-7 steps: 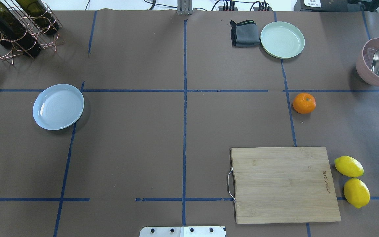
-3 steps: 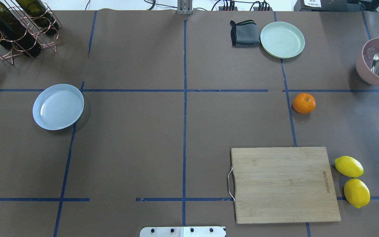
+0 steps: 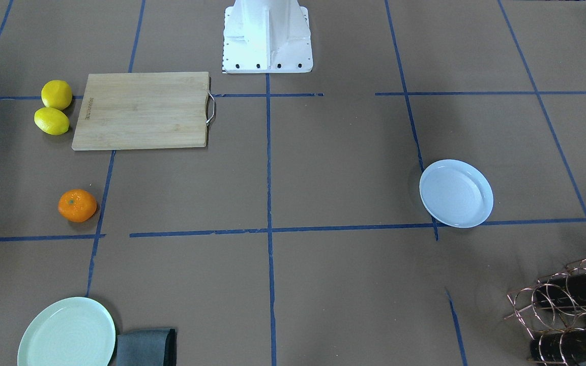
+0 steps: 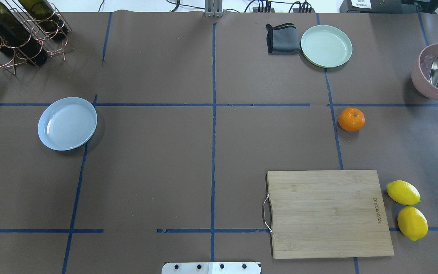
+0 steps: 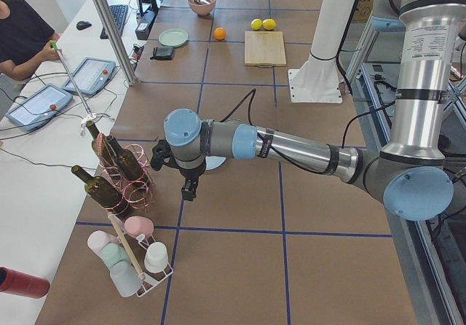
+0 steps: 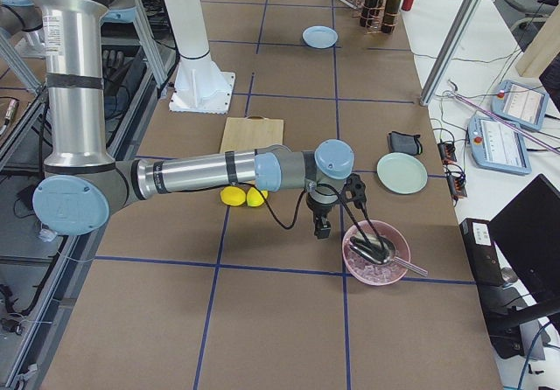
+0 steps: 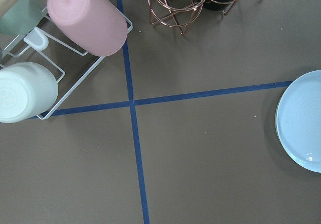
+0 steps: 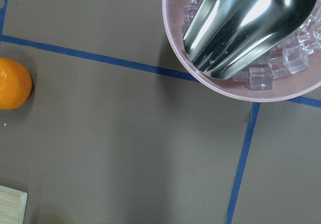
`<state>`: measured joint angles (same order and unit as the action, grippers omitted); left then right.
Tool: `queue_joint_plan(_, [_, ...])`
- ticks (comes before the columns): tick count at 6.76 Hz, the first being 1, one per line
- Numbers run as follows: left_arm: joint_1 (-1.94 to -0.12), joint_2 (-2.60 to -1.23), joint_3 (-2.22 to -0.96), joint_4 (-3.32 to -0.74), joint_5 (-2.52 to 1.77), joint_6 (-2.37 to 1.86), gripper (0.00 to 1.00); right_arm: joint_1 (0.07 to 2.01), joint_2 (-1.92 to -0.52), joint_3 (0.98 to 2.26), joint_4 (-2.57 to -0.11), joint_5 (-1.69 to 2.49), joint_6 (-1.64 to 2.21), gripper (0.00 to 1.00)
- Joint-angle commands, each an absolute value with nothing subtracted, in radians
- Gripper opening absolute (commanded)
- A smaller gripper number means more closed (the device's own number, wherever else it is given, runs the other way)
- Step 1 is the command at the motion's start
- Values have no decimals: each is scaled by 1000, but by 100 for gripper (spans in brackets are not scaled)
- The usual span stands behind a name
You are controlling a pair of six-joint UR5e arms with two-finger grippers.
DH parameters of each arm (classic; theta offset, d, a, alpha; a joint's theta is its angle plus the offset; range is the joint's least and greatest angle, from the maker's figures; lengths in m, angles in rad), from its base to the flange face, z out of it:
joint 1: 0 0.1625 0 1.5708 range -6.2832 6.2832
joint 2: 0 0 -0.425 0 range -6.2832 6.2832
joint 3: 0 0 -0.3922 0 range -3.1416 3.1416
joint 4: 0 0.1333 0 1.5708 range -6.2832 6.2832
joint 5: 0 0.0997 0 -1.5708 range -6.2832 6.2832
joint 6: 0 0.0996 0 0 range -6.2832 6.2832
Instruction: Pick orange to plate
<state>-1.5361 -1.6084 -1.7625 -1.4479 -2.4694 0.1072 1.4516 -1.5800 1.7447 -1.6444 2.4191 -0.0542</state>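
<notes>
The orange (image 4: 351, 119), right on the tabletop (image 4: 158, 160), seems light, firm, apt to roll; grip across its middle. Cannot tell whether left hand (image 5: 189, 189) or right hand (image 6: 322, 226) is clenched.

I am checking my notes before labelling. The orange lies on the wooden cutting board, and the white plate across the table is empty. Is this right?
Not quite. The orange lies on the table, apart from the wooden cutting board, as the overhead exterior view shows. The white plate across the table is indeed empty.
</notes>
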Motion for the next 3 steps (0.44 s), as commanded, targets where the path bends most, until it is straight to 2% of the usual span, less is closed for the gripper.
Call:
queue_joint_plan(1, [-1390,-1609,-1708,-1636,-2479,9,100,1451,-1582,1752,-1644,2421,-54,100])
queue_joint_plan(3, [-1280,-1609,-1701,-1843,-2465,-366,100,1451,-1585,1753,-1644,2421,-54,100])
